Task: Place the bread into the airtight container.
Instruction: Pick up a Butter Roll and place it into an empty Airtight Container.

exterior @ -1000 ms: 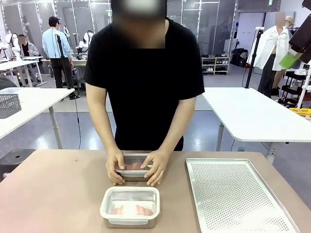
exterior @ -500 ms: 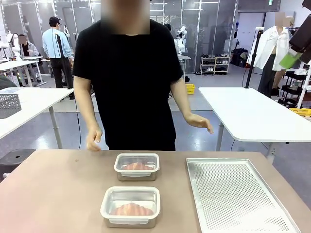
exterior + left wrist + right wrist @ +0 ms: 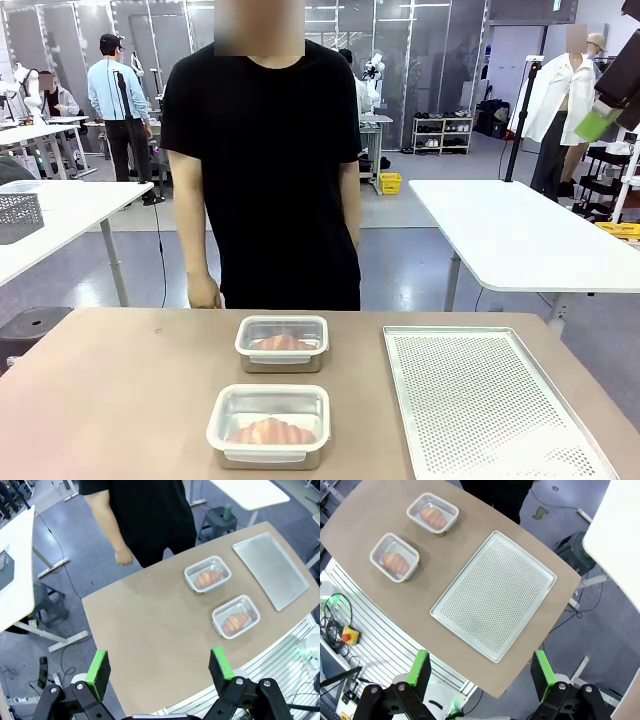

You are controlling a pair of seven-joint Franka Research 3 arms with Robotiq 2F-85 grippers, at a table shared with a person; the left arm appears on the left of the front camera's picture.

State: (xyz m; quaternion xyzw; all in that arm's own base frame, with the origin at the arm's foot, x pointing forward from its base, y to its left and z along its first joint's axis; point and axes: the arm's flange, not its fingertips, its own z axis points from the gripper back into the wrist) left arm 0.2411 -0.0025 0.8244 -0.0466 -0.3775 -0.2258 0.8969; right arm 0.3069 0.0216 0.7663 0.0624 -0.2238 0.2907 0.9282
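Two clear airtight containers stand in the middle of the brown table, one behind the other. The far container (image 3: 283, 343) (image 3: 207, 574) (image 3: 432, 513) and the near container (image 3: 268, 425) (image 3: 235, 616) (image 3: 395, 556) each hold a golden bread. Whether lids sit on them I cannot tell for sure. My left gripper (image 3: 159, 665) hangs high above the table's left part, open and holding nothing. My right gripper (image 3: 481, 669) hovers high over the table's right edge, also open with nothing in it. The person (image 3: 262, 150) stands at the far side with both arms down.
A perforated metal tray (image 3: 480, 400) (image 3: 495, 595) (image 3: 270, 567) lies bare on the table's right side. The left half of the table (image 3: 110, 390) is bare wood colour. White tables and other people stand farther back.
The person's hands have lifted off the far container, and the person has straightened up with both arms now lowered. Both containers stay where they were.
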